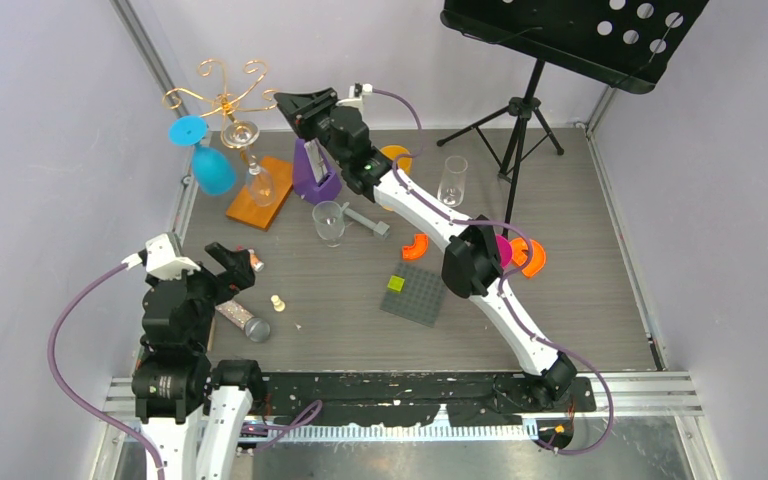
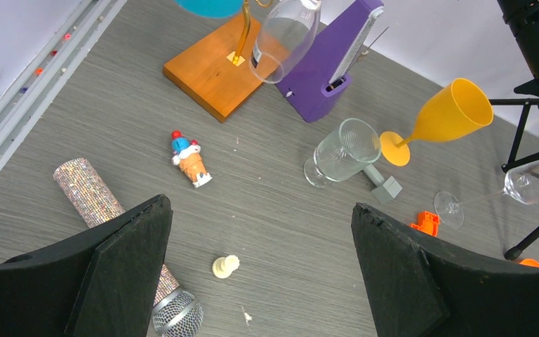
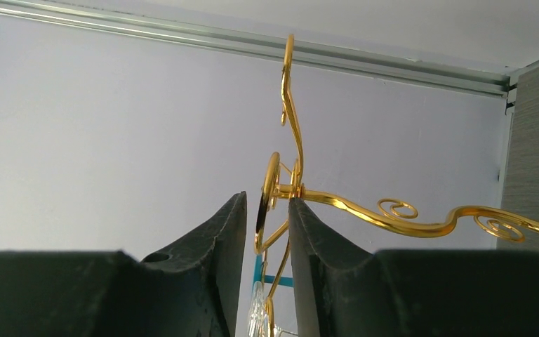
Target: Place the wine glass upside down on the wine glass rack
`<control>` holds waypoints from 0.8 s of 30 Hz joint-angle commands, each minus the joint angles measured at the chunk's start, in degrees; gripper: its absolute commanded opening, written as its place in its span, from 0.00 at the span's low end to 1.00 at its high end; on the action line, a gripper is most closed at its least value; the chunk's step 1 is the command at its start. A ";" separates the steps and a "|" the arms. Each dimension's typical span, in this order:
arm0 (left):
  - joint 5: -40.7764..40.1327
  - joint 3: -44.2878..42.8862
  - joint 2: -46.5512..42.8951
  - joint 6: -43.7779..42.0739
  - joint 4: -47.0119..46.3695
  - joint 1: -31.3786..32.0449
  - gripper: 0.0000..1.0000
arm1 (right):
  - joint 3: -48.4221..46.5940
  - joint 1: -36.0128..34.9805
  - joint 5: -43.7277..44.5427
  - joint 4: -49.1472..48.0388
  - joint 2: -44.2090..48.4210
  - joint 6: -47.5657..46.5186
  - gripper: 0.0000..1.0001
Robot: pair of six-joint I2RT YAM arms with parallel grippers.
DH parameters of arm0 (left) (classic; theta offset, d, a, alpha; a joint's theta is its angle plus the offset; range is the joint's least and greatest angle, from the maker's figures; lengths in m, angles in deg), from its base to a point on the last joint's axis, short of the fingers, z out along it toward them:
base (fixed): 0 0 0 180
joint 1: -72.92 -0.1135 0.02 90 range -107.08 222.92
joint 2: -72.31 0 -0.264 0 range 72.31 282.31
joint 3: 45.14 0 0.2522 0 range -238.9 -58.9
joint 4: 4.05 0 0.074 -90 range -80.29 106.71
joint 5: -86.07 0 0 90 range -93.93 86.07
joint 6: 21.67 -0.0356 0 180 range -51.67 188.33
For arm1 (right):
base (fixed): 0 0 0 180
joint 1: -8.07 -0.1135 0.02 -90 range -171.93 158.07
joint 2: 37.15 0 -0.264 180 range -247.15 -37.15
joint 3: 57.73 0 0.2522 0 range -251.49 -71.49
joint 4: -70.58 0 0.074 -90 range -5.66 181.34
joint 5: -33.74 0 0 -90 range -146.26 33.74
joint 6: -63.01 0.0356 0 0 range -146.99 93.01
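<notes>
No lettering, label, brand, number or sign can be read on anything here, neither on the wine glass rack nor on the purple wedge-shaped stand

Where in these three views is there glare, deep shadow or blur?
Top external: even light, soft shadows, everything sharp. Left wrist: table grain crisp, the left pincer nearly black. Right wrist: the wine glass rack glints on its gold wire; the right pincer is dark against the pale wall.

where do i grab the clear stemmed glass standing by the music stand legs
Probably its thin stem, from the near side, jaws level. The clear stemmed glass stands upright, bowl up, and the music stand legs crowd its far-right side.
</notes>
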 commanded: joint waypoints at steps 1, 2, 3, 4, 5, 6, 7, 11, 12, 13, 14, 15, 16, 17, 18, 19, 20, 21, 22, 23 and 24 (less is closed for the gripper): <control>0.79 0.38 -0.44 -0.02 -0.88 0.17 0.95 | -3.21 -0.47 2.59 -3.49 -0.31 0.94 0.34; 0.76 0.38 -0.46 -0.06 -0.84 0.17 0.95 | -3.36 -0.52 2.64 -3.50 -0.34 1.02 0.33; 0.74 0.37 -0.46 -0.07 -0.83 0.17 0.95 | -3.36 -0.54 2.75 -3.54 -0.43 1.15 0.32; 0.68 0.37 -0.54 -0.11 -0.76 0.17 0.95 | -3.36 -0.60 2.77 -3.56 -0.44 1.21 0.31; 0.66 0.38 -0.61 -0.08 -0.73 0.17 0.95 | -3.40 -0.62 2.89 -3.63 -0.56 1.26 0.30; 0.58 0.39 -0.70 -0.11 -0.71 0.17 0.95 | -3.42 -0.64 2.88 -3.65 -0.60 1.31 0.28; 0.57 0.44 -0.72 -0.11 -0.67 0.15 0.95 | -3.50 -0.69 2.85 -3.76 -0.69 1.31 0.27; 0.40 0.56 -0.81 -0.04 -0.69 0.12 0.95 | -3.80 -0.74 2.93 -4.00 -0.92 1.36 0.24; 0.39 0.63 -0.81 -0.06 -0.75 0.16 0.95 | -3.80 -0.74 2.91 -3.91 -0.90 1.36 0.23; 0.39 0.66 -0.86 -0.17 -0.79 0.15 0.96 | -3.84 -0.74 2.89 -3.88 -0.94 1.36 0.23; 0.39 0.74 -0.90 -0.14 -0.80 0.17 0.96 | -3.82 -0.78 2.77 -3.86 -0.97 1.41 0.23; 0.39 0.85 -0.86 -0.13 -0.84 0.12 0.96 | -3.84 -0.75 2.73 -3.85 -0.98 1.43 0.22; 0.39 0.85 -0.87 -0.04 -0.87 0.12 0.96 | -3.86 -0.74 2.71 -3.92 -1.05 1.45 0.22; 0.41 0.94 -0.90 -0.10 -0.88 0.16 0.96 | -3.83 -0.74 2.66 -3.93 -1.02 1.45 0.21; 0.44 0.99 -0.90 -0.06 -0.92 0.17 0.96 | -3.86 -0.74 2.58 -4.00 -1.08 1.45 0.20; 0.40 0.94 -0.86 -0.15 -0.91 0.17 0.96 | -3.90 -0.71 2.55 -4.01 -1.12 1.45 0.19; 0.30 0.98 -0.98 -0.19 -0.92 0.17 0.96 | -3.89 -0.72 2.53 -4.05 -1.13 1.45 0.18; 0.18 0.94 -0.99 -0.18 -0.89 0.17 0.96 | -3.86 -0.73 2.48 -4.12 -1.14 1.41 0.16; 0.09 0.98 -0.99 -0.20 -0.86 0.17 0.96 | -3.87 -0.76 2.42 -4.18 -1.16 1.37 0.15; -0.02 0.99 -1.08 -0.23 -0.81 0.17 0.96 | -3.88 -0.75 2.43 -4.24 -1.11 1.33 0.14; -0.10 0.97 -1.10 -0.27 -0.83 0.17 0.96 | -3.84 -0.74 2.41 -4.28 -1.02 1.24 0.14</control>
